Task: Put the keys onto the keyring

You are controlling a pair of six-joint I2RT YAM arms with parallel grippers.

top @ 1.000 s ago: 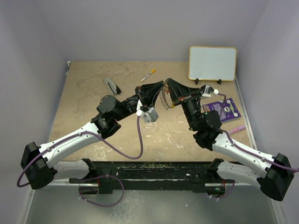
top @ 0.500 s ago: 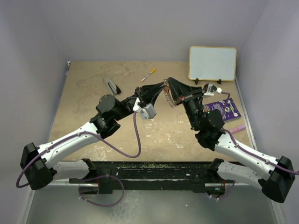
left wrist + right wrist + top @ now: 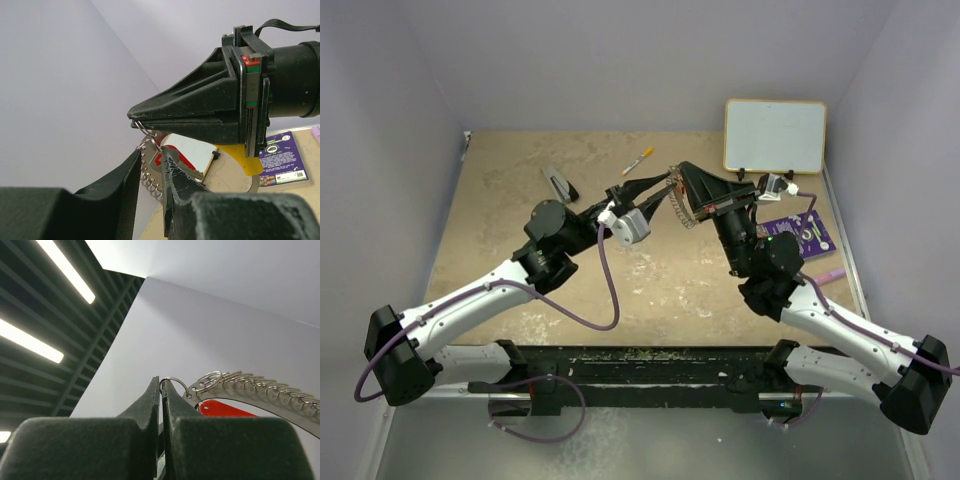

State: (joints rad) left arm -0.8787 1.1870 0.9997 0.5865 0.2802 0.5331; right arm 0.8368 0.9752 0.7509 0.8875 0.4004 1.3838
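Right tool [image 3: 161,385] clamped shut on a small wire loop. The loop looks like part of the keyring; the keys' red tag hangs at the tips' 4 o'clock, right by the keyring [image 3: 260,387] arcing off toward 3. Left tool [image 3: 153,154] is nearly closed around the ring's coils; can't tell if it actually grips. All mid-air above the surface [image 3: 500,210]. Handling guess: light, stiff, slippery metal that swings freely, so pinch the loop wire, not the tag.
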